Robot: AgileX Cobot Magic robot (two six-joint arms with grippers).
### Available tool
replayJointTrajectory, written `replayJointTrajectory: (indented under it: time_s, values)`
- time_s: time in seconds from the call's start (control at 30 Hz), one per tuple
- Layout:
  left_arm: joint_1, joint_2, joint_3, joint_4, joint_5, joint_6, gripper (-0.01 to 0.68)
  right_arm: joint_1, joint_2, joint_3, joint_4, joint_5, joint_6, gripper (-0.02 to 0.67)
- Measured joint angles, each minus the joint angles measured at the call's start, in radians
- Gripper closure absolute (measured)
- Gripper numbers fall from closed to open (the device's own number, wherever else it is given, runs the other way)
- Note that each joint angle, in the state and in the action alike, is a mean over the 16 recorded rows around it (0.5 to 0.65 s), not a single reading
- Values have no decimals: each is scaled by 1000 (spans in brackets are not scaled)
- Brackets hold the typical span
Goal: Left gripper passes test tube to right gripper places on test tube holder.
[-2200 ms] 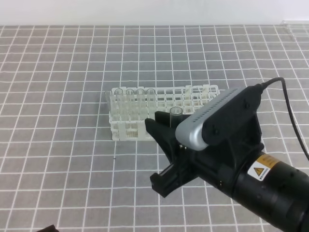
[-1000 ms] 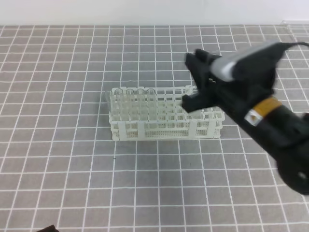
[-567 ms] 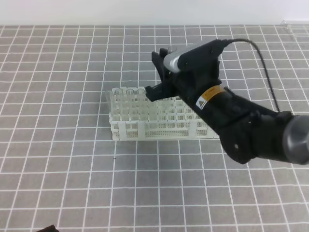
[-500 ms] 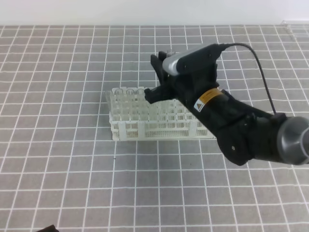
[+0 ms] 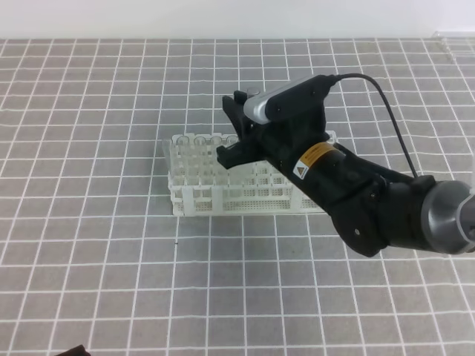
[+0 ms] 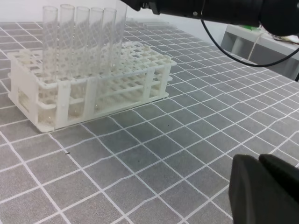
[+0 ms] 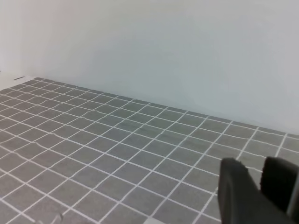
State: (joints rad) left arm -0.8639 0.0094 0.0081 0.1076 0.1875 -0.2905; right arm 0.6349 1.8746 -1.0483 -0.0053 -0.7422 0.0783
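The only sign I can make out from here is the yellow warning label [image 5: 312, 157] on the right arm [image 5: 356, 196], just behind the silver-grey housing: a yellow patch with a dark triangle symbol on a small white tag. Whatever is printed on it is too small for me to read. I find no other text, brand, number or marking on the rack, the tubes or the gridded mat in any of my three views.
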Motion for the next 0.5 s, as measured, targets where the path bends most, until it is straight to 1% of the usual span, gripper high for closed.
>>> replayJointTrajectory:
  time_s: [0.5]
  values:
    - [0,0,-1,0,0,0,673,-5,0,0,-8,6,-9,564]
